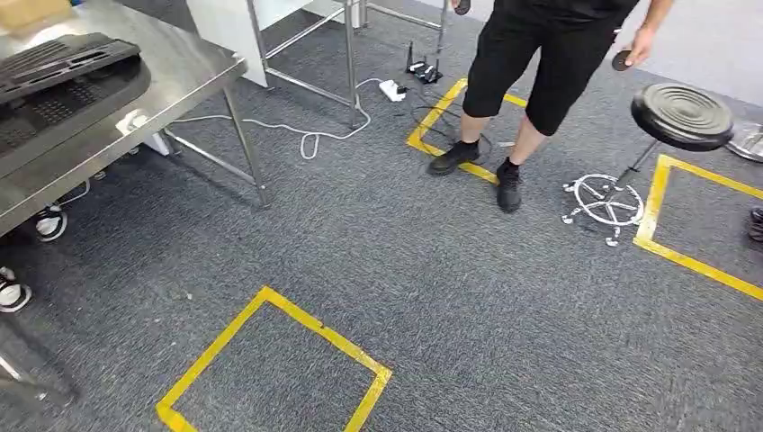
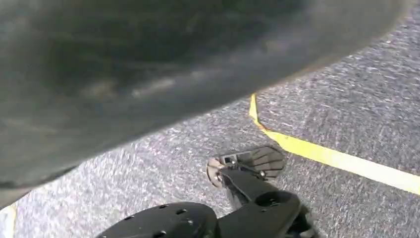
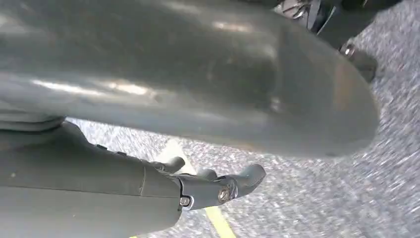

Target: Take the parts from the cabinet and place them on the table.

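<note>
Two black ribbed plastic parts lie stacked on the steel table at the far left of the head view. My right hand hangs over the grey carpet. Its thick grey thumb and darker fingers are apart, with only floor between them. In the left wrist view my left hand is a large blurred grey mass close to the lens, above carpet and a yellow tape line. Its fingers are hidden, so I cannot tell whether it holds anything.
A person in black shorts stands ahead on the carpet. To the right is a black round stool. Yellow taped squares mark the floor. White cables and a power strip lie by metal frame legs. Someone's shoes show under the table.
</note>
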Robot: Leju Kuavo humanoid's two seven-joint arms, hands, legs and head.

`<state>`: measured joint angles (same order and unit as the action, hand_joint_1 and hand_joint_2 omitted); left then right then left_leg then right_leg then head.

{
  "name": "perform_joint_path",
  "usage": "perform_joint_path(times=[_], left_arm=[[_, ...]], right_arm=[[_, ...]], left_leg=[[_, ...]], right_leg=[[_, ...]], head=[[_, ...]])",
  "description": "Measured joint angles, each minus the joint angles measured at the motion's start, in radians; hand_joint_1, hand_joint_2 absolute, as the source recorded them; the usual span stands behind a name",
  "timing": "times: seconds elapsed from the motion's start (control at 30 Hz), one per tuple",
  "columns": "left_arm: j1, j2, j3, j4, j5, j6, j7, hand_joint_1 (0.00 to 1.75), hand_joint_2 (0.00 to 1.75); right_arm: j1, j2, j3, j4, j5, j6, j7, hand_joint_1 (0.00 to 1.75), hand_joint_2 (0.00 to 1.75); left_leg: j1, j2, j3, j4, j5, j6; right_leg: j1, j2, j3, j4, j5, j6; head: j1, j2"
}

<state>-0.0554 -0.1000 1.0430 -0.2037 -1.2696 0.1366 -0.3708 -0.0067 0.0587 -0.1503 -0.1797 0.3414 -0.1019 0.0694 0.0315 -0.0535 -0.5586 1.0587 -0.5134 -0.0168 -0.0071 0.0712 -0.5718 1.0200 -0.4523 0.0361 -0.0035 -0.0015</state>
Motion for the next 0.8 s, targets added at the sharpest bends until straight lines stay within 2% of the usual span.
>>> perform_joint_path(times=[0.03, 0.1, 0.13, 0.17, 0.2, 0.23, 0.27, 0.3, 0.33, 0.37, 0.4, 0.43, 0.47, 0.5, 0.63, 0.67, 0.7, 0.73, 0.77, 0.8], left_arm=[[-0.002, -0.003, 0.000, 0.000, -0.004, 0.000, 0.001, 0.00, 0.00], [-0.002, -0.006, -0.001, 0.001, -0.008, -0.002, 0.008, 0.00, 0.00], [-0.002, -0.009, -0.002, 0.002, -0.013, -0.003, 0.016, 0.00, 0.00], [-0.002, -0.011, -0.003, 0.002, -0.019, -0.005, 0.019, 0.00, 0.00], [-0.002, -0.011, -0.004, 0.002, -0.019, -0.005, 0.018, 0.00, 0.00], [-0.001, -0.012, -0.005, 0.002, -0.021, -0.005, 0.015, 0.00, 0.00], [0.000, -0.013, -0.005, 0.002, -0.021, -0.005, 0.014, 0.00, 0.00], [0.000, -0.013, -0.005, 0.002, -0.021, -0.005, 0.013, 0.00, 0.00], [0.000, -0.013, -0.005, 0.003, -0.021, -0.005, 0.009, 0.00, 0.00], [0.000, -0.013, -0.005, 0.003, -0.020, -0.005, 0.000, 0.00, 0.00], [-0.001, -0.013, -0.005, 0.003, -0.018, -0.002, -0.010, 0.00, 0.00], [-0.003, -0.013, -0.005, 0.003, -0.015, 0.002, -0.016, 0.00, 0.00], [-0.004, -0.013, -0.005, 0.003, -0.009, 0.003, -0.020, 0.00, 0.00], [-0.004, -0.012, -0.005, 0.003, -0.005, 0.003, -0.021, 0.00, 0.00], [-0.012, -0.011, -0.005, 0.003, 0.002, 0.003, -0.023, 0.00, 0.00], [-0.013, -0.011, -0.005, 0.003, 0.002, 0.002, -0.022, 0.00, 0.00], [-0.013, -0.010, -0.005, 0.003, 0.002, 0.000, -0.019, 0.00, 0.00], [-0.013, -0.010, -0.005, 0.003, 0.002, 0.000, -0.017, 0.00, 0.00], [-0.012, -0.010, -0.004, 0.003, 0.004, 0.000, -0.017, 0.00, 0.00], [-0.010, -0.010, -0.001, 0.003, 0.010, 0.000, -0.017, 0.00, 0.00]], right_arm=[[0.002, -0.007, -0.002, 0.000, -0.002, -0.008, 0.005, 0.00, 0.00], [0.010, -0.018, -0.010, 0.000, -0.006, -0.018, 0.010, 0.00, 0.00], [0.013, -0.024, -0.014, 0.000, -0.004, -0.018, 0.013, 0.00, 0.00], [0.017, -0.028, -0.015, 0.001, -0.001, -0.017, 0.015, 0.00, 0.00], [0.017, -0.034, -0.015, 0.001, 0.003, -0.007, 0.015, 0.00, 0.00], [0.016, -0.039, -0.015, 0.001, 0.004, 0.005, 0.015, 0.00, 0.00], [0.015, -0.044, -0.015, 0.001, 0.005, 0.014, 0.015, 0.00, 0.00], [0.015, -0.047, -0.015, 0.001, 0.005, 0.019, 0.015, 0.00, 0.00], [0.015, -0.047, -0.015, 0.001, 0.006, 0.027, 0.015, 0.00, 0.00], [0.017, -0.048, -0.015, 0.001, 0.011, 0.038, 0.017, 0.00, 0.00], [0.018, -0.049, -0.015, 0.001, 0.016, 0.049, 0.025, 0.00, 0.00], [0.018, -0.050, -0.015, 0.001, 0.022, 0.055, 0.031, 0.00, 0.00], [0.015, -0.050, -0.015, 0.001, 0.024, 0.057, 0.034, 0.00, 0.00], [0.009, -0.050, -0.015, 0.001, 0.026, 0.058, 0.035, 0.00, 0.00], [0.009, -0.049, -0.015, 0.001, 0.028, 0.060, 0.037, 0.00, 0.00], [0.009, -0.050, -0.015, 0.001, 0.031, 0.060, 0.036, 0.00, 0.00], [0.012, -0.046, -0.014, 0.002, 0.037, 0.059, 0.031, 0.00, 0.00], [0.011, -0.046, -0.014, 0.001, 0.042, 0.055, 0.025, 0.00, 0.00], [0.007, -0.046, -0.014, 0.001, 0.044, 0.049, 0.019, 0.00, 0.00], [0.006, -0.045, -0.014, 0.001, 0.047, 0.045, 0.014, 0.00, 0.00]], left_leg=[[0.000, 0.013, -0.005, 0.003, 0.002, 0.008], [-0.012, 0.023, -0.009, 0.003, 0.007, 0.023], [-0.007, 0.030, -0.008, -0.003, 0.012, 0.032], [-0.005, 0.039, -0.008, -0.006, 0.016, 0.038], [-0.006, 0.043, -0.010, -0.006, 0.016, 0.047], [-0.007, 0.052, -0.012, -0.006, 0.016, 0.049], [-0.008, 0.064, -0.014, -0.006, 0.015, 0.050], [-0.008, 0.074, -0.015, -0.006, 0.015, 0.050], [-0.009, 0.084, -0.016, -0.006, 0.015, 0.050], [-0.009, 0.092, -0.015, -0.006, 0.015, 0.050], [-0.008, 0.100, -0.015, -0.006, 0.015, 0.050], [-0.008, 0.108, -0.014, -0.006, 0.014, 0.049], [-0.008, 0.117, -0.012, -0.006, 0.014, 0.047], [-0.018, 0.125, -0.011, -0.004, 0.009, 0.041], [-0.016, 0.158, 0.009, -0.023, 0.009, 0.012], [-0.010, 0.135, 0.008, -0.013, 0.003, 0.006], [-0.010, 0.091, -0.001, 0.016, -0.021, 0.006], [-0.010, 0.070, -0.028, 0.075, -0.058, 0.007], [-0.011, 0.059, -0.067, 0.157, -0.101, 0.006], [-0.011, 0.053, -0.104, 0.232, -0.131, 0.004]], right_leg=[[-0.005, 0.008, -0.004, -0.002, 0.000, 0.004], [-0.012, 0.015, -0.008, -0.011, 0.009, 0.016], [-0.011, 0.020, -0.020, -0.009, 0.008, 0.020], [-0.011, -0.007, -0.023, 0.010, -0.002, 0.022], [-0.008, -0.035, -0.047, 0.054, -0.025, 0.019], [-0.008, -0.049, -0.085, 0.128, -0.059, 0.014], [-0.009, -0.056, -0.133, 0.224, -0.096, 0.011], [-0.010, -0.059, -0.168, 0.295, -0.117, 0.012], [-0.011, -0.061, -0.182, 0.323, -0.118, 0.019], [-0.011, -0.062, -0.168, 0.296, -0.104, 0.027], [-0.011, -0.066, -0.133, 0.228, -0.077, 0.036], [-0.011, -0.080, -0.082, 0.131, -0.043, 0.044], [-0.009, -0.109, -0.026, 0.034, -0.017, 0.046], [-0.001, -0.143, -0.012, -0.008, -0.014, 0.038], [0.007, -0.100, -0.017, -0.015, -0.004, 0.005], [-0.018, -0.091, 0.002, -0.027, 0.011, -0.006], [-0.012, -0.084, 0.007, -0.028, 0.012, -0.010], [-0.012, -0.077, 0.007, -0.027, 0.013, -0.014], [-0.010, -0.067, 0.007, -0.027, 0.012, -0.016], [-0.007, -0.054, 0.007, -0.027, 0.011, -0.018]], head=[[0.005, 0.000], [0.004, 0.000], [0.004, 0.000], [0.005, 0.000], [0.009, 0.000], [0.010, 0.000], [0.010, 0.000], [0.010, 0.000], [0.010, 0.000], [0.010, 0.000], [0.011, 0.000], [0.010, 0.000], [0.011, 0.000], [0.012, 0.000], [0.010, 0.000], [0.008, 0.000], [0.002, 0.000], [-0.001, 0.000], [0.000, 0.000], [0.000, 0.000]])
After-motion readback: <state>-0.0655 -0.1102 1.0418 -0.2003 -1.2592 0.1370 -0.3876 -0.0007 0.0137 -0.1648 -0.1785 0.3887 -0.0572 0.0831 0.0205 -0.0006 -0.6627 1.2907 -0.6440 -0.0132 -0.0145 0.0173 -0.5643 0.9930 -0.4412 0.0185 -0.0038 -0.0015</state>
